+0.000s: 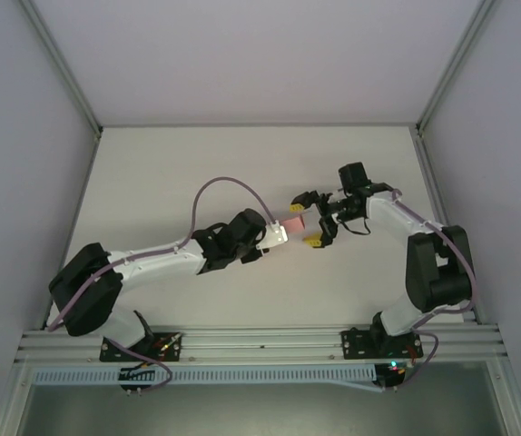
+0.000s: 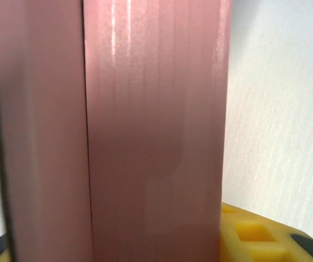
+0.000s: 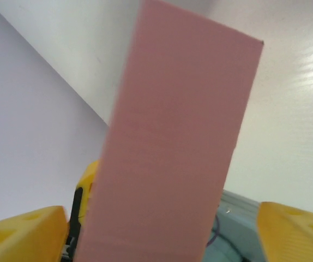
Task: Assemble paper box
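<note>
Paper box (image 1: 294, 225), one pink piece, is up off the table (image 1: 197, 163), above its middle. Seen close, it is a long flat panel with a single crease running down it. Of the two grippers over the table's middle, the left gripper (image 1: 283, 231) is clamped on one end of the box. The right gripper (image 1: 308, 220) stands wide, its two yellow fingers (image 3: 20, 232) either side of the other end, apart from both faces.
</note>
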### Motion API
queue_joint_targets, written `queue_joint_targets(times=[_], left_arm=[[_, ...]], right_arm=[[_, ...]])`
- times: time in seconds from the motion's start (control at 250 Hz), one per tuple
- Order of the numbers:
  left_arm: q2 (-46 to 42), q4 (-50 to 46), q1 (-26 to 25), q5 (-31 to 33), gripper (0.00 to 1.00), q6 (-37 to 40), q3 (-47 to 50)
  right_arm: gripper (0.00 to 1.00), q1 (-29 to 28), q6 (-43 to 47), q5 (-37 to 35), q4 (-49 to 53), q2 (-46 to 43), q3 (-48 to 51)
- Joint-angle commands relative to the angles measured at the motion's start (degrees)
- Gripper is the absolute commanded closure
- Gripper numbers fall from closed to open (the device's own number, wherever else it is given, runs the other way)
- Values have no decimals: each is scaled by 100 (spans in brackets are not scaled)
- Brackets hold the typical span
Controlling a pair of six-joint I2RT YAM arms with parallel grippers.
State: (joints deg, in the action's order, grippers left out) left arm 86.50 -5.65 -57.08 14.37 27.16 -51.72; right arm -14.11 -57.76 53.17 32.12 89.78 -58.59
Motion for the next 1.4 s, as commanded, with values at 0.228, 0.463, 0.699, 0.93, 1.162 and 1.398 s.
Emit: queue_joint_targets(times=[0.228,0.463,0.699,0.93,1.162,1.398], left_arm=[[314,-2467,628,-2290,66,532,-979],[947,-3274,964,-2819,63,757,-1599],[1166,-3493,973,-2814,61,876,-1821],[1260,-3662,974,-2722,60,981,-2028],[1283,-3742,979,-2657,60,1044,-2109],[1326,-3794,985,-2642,60,1081,-2168]], right_arm=[[0,527,3276,-3081,-1788,-2418,713],[0,461,4806,-1031,-2786,-3501,1721],[10,-340,6501,-1526,-931,-3049,1081],[21,-919,7236,-2114,-382,-2308,735],[41,-1100,7532,-2787,3,-1757,459],[47,-1138,7535,-2849,44,-1533,366]])
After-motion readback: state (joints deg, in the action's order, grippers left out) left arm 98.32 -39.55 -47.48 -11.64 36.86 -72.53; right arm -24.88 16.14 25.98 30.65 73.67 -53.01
